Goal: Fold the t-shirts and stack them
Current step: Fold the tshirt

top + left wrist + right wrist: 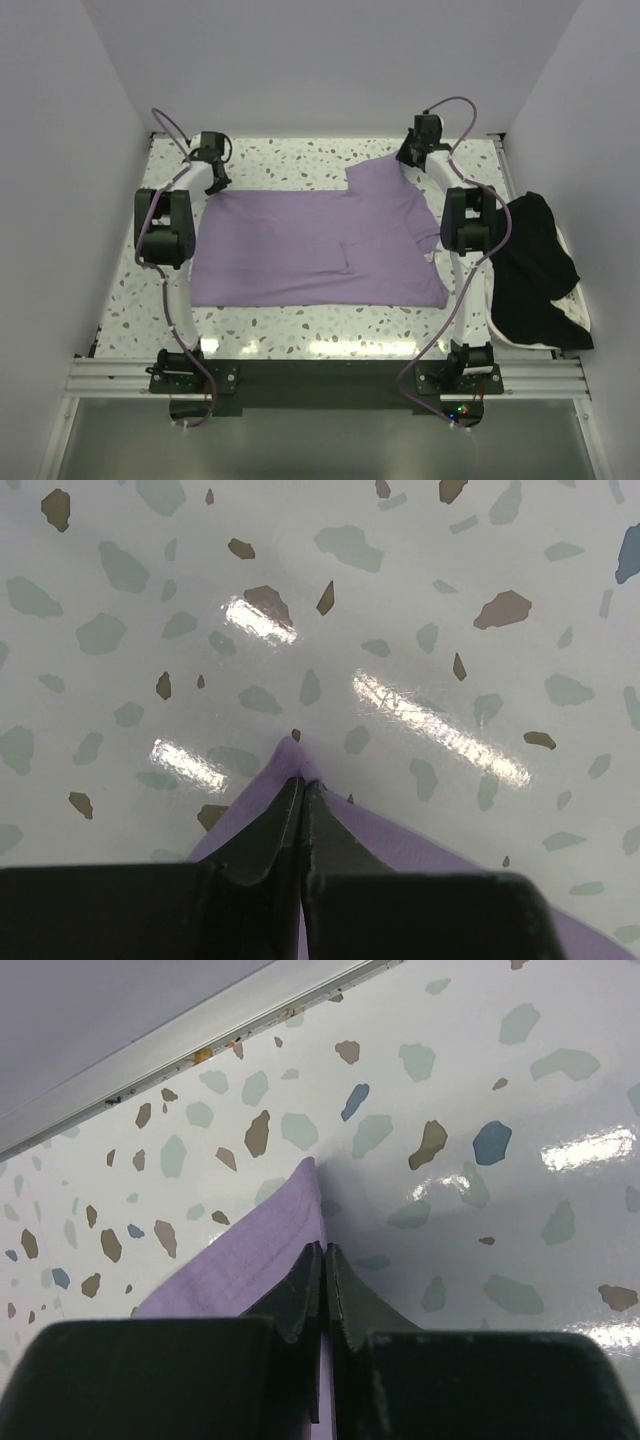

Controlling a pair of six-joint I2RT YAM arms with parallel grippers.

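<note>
The lavender shirt [300, 250] lies spread across the centre of the tabletop [300, 160]. The left hand [302, 778] is clamped on its upper-left corner and the right hand [324, 1248] on its upper-right. The black shirt [530, 265] lies crumpled at right.

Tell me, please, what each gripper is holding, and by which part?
Both pinch the lavender t-shirt: left gripper at its far left corner, right gripper at its far right corner.

Your L arm [165, 225] & R arm [468, 220] both reach to far side, wrists tipped down. L gripper [301, 782] & R gripper [324, 1250] each pinch tight on lavender t-shirt [300, 250] corners.
</note>
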